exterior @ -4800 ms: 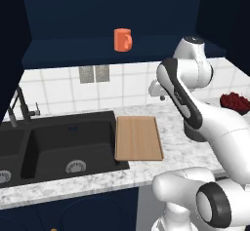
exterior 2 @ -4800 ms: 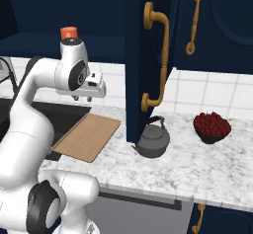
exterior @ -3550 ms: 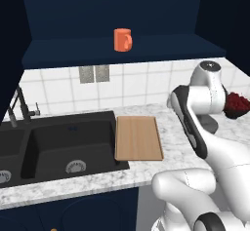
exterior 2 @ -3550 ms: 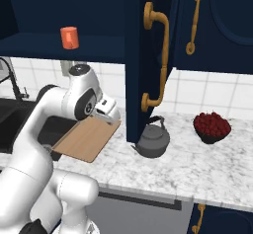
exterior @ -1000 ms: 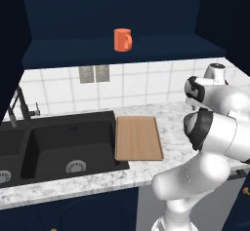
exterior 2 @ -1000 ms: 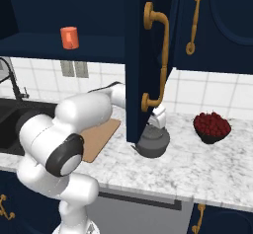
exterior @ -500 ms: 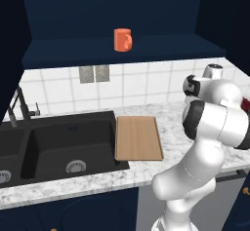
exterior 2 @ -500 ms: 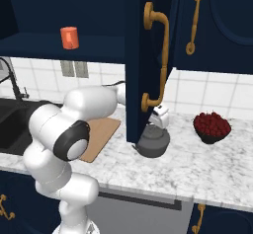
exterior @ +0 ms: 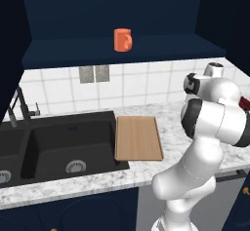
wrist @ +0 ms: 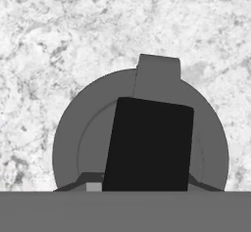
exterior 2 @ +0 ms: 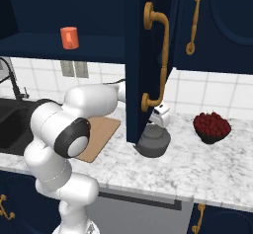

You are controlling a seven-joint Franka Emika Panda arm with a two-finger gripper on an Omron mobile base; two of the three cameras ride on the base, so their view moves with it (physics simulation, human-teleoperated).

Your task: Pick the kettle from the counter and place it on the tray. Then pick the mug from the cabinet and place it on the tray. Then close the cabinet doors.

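1. On the speckled white-grey marble counter [exterior 2: 207,164], the squat dark grey kettle [exterior 2: 153,141] sits beside the open navy cabinet door [exterior 2: 143,55].
2. The white two-finger gripper [exterior 2: 159,117] hangs directly over the kettle's black handle [wrist: 148,145]; whether its jaws grip cannot be told.
3. Left lies the light-brown wooden tray [exterior: 138,138], bare.
4. Farther back, the orange-red mug [exterior: 122,40] stands on the cabinet shelf [exterior: 73,52].

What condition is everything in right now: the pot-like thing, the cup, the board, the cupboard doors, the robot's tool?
kettle: upright on the counter, lid on, not lifted.
mug: upright on the cabinet shelf.
tray: flat on the counter, bare.
cabinet doors: open.
tool: right above the kettle at its handle; grip unclear.
bowl: full of red fruit.
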